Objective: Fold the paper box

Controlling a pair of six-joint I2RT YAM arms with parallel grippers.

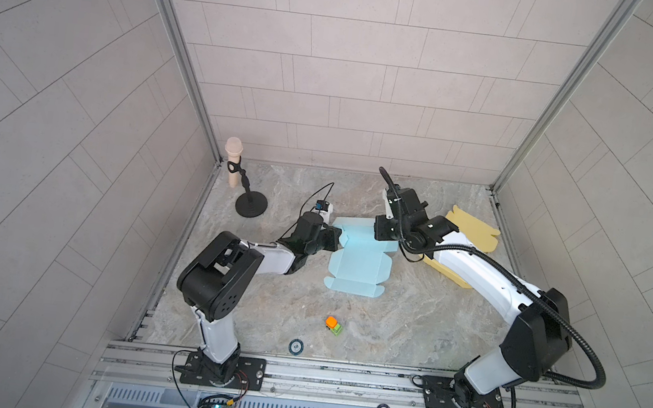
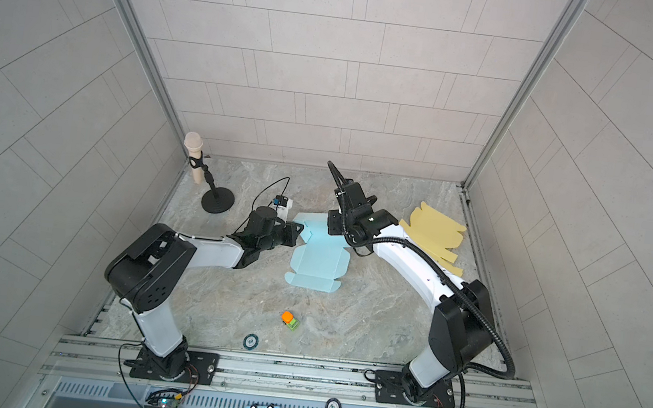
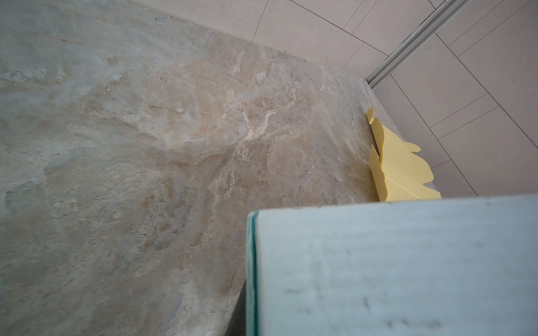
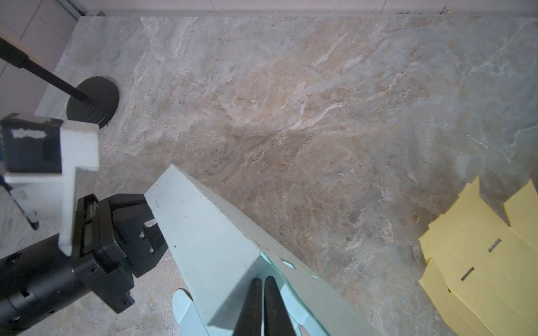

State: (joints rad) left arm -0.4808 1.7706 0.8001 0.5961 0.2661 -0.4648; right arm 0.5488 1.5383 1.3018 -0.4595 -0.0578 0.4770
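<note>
The box (image 1: 360, 263) lies mid-tabletop (image 1: 407, 327) as a pale blue blank. It is mostly flat, and only its far panel (image 4: 209, 241) is lifted off the stone. I judge the fold has barely started, with this back wall as the step in hand.

My left pincer (image 1: 335, 237) is together at the left end of that panel. It looks to be nipping the paper, though the tips are hidden behind it. My right pincer (image 4: 263, 302) is at the other end, where the panel meets a side flap. Its fingers (image 4: 250, 305) stand almost together with only a thin slit between them, and I cannot tell whether any paper is caught there.

To do this well, I should raise both ends at the same rate so the wall turns on its scored line and doesn't buckle across the middle. The base should stay flat on the tabletop, because if it lifts, the crease will wander. Thin card tears or dents under a hard pinch, so a light hold near the corners is best. The small slots near my right fingers probably take tabs later, so that edge should stay uncrushed.

A yellow blank (image 1: 470, 234) lies off to the right, well clear of the box. No brand or label can be read on either sheet. A round token (image 1: 295, 347) near the front edge carries digits that are too small to make out.
</note>
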